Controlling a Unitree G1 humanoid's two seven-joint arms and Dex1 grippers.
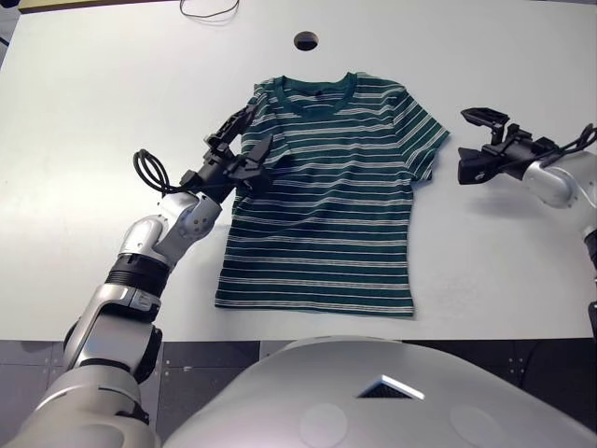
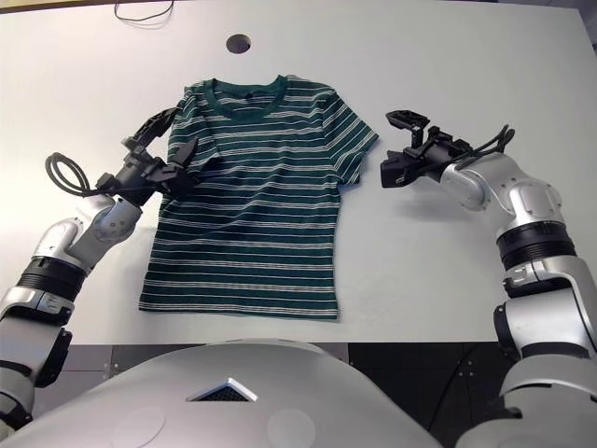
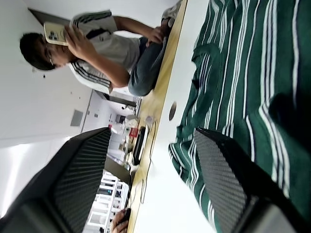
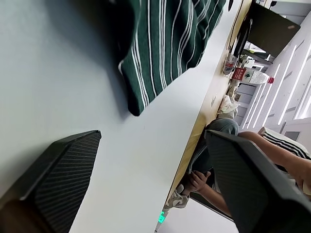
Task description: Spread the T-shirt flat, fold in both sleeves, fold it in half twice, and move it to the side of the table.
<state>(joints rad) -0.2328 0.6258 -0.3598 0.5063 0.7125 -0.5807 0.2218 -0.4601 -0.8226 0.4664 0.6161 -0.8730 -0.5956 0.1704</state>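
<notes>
T-shirt (image 1: 322, 201) lies flat, left gripper (image 1: 256, 131) above its edge.

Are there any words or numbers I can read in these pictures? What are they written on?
No text here can be read.
T-shirt: only stripes, no words or numbers.
Table: no writing on it.
Bottle with a red label, in the room behind: the print is too small and blurred to read.
</notes>
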